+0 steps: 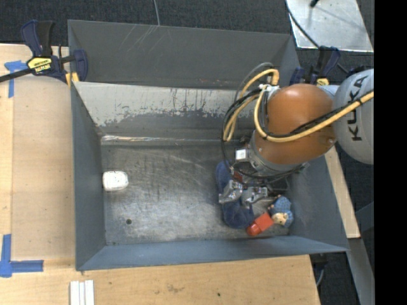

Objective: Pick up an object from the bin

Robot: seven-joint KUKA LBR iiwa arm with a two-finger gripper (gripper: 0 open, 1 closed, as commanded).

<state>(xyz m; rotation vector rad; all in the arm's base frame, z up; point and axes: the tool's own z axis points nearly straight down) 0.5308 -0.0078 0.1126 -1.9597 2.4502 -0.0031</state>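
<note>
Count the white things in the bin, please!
1. A small white block lies alone at the left of the bin. The end effector hangs over the heap at right, so more may hide.

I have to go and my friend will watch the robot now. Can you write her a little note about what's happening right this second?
Pincer: low in the near right corner of the bin, over a small heap. Whether it grips anything cannot be told.
Heap: blue cloth, red block, little toy figure.
Elsewhere: a small white thing lies alone on the left of the floor.
Done: the arm is down at the heap.
Left: grip one thing and lift it out.
</note>
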